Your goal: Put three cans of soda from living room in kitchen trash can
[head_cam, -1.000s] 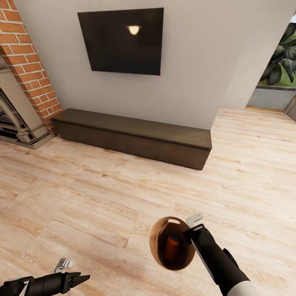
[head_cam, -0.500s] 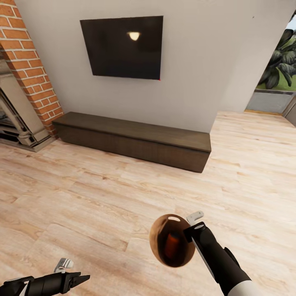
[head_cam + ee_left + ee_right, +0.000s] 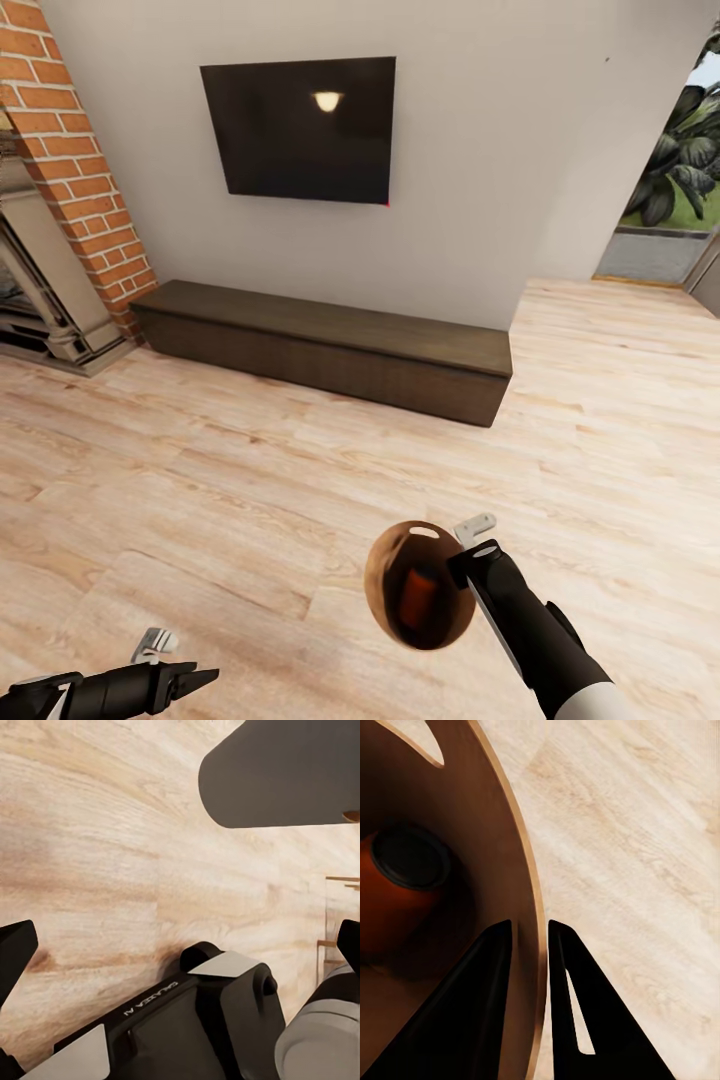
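Right gripper (image 3: 478,549) pinching the rim of the tash can (image 3: 418,598), one orange-red can of soda (image 3: 418,596) riding inside.

In the right wrist view the two dark fingers (image 3: 484,982) are closing on the bin wall (image 3: 521,907), one inside and one outside; the soda can (image 3: 401,892) is lying just inward of them, its long axis running toward the bin's bottom and its dark end facing the mouth. The oval hand slot (image 3: 424,533) is sitting beside the grip. The left gripper (image 3: 190,682) is hanging well apart, carrying nothing; it is spread open, and "GALAXEA" (image 3: 152,996) is reading on its housing. Beyond are the plank floor (image 3: 250,480), low bench (image 3: 330,345), dark wall screen (image 3: 300,128) and brick fireplace (image 3: 60,190), so judging by this, the right arm is nearer the load.
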